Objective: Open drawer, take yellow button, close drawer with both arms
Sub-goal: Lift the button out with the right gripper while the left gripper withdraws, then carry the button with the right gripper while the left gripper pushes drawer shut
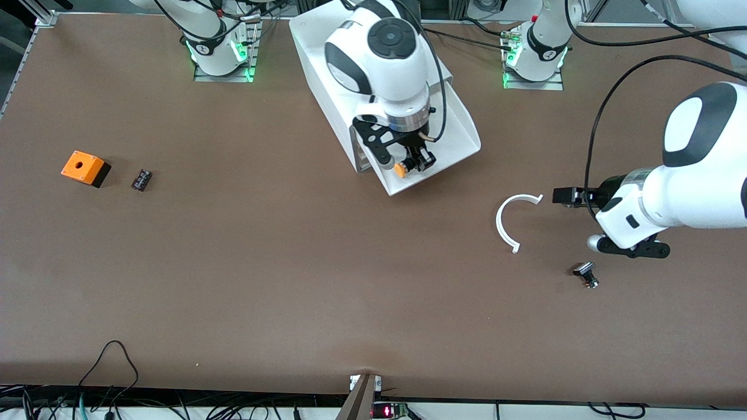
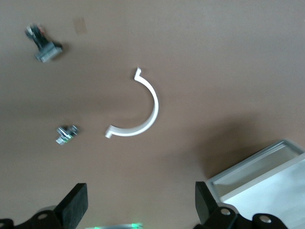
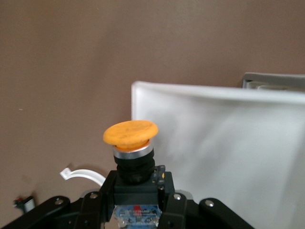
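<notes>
1. Here, from the front view, we see the whole brown tabletop (image 1: 292, 280). The drawer (image 1: 455, 125) stands pulled out of the white cabinet (image 1: 315, 52), its sloped front toward the camera. The right gripper (image 1: 415, 165) hangs over the drawer with its fingers pinching the button (image 1: 400, 170), whose orange cap points toward the right arm's end of the tabletop. The left gripper (image 1: 561, 196) hovers over bare tabletop just beside a white curved strip (image 1: 506, 224); from this side we cannot make out its fingers. Only this view shows the orange box (image 1: 85, 168) and a small dark part (image 1: 141, 179) beside it, both at the right arm's end. A black-capped button (image 1: 585, 274) lies nearer the camera than the left gripper. The right arm's large wrist hides much of the cabinet.

2. In the left wrist view, we see what the front view keeps from us: the left gripper's (image 2: 140, 207) fingers (image 2: 76, 202) spread wide, holding nothing. Below it lie the curved strip (image 2: 143, 112), the black-capped button (image 2: 45, 45) and a small silver part (image 2: 66, 134) that the left arm covers in the front view. A corner of the drawer (image 2: 267, 176) is cut off at the frame edge.

3. In the right wrist view, the button (image 3: 132, 148) shows close: orange cap, silver ring, dark body clamped in the right gripper (image 3: 137, 198). The fingers themselves are mostly hidden under it. The drawer (image 3: 224, 157) lies beneath, its inside too pale to read. An end of the curved strip (image 3: 81, 174) shows past the gripper.
</notes>
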You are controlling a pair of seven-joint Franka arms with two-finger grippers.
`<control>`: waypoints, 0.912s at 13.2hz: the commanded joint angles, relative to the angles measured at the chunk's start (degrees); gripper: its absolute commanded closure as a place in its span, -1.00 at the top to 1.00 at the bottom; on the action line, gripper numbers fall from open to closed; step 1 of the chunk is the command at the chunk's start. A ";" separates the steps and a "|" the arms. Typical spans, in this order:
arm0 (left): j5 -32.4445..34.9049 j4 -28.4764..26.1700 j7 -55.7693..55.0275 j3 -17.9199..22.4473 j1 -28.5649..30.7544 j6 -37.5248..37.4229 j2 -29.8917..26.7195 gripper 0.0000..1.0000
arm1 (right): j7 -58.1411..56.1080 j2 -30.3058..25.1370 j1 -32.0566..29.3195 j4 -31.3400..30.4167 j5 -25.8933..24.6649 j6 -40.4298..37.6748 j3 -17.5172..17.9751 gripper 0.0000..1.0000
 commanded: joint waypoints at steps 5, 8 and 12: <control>-5.61 -6.12 -5.48 0.00 0.52 6.72 -0.46 0.99 | -34.23 -6.02 -10.26 -0.72 4.69 -13.57 -0.45 -1.00; -5.61 -12.07 -8.80 -0.79 -0.19 11.20 -2.47 0.99 | -52.96 -7.42 -13.18 -4.66 4.34 -17.81 -5.70 -1.00; -5.53 -21.40 -16.70 -3.59 -0.19 21.92 -5.20 0.98 | -75.04 -11.03 -13.18 -16.87 4.86 -13.78 -16.34 -1.00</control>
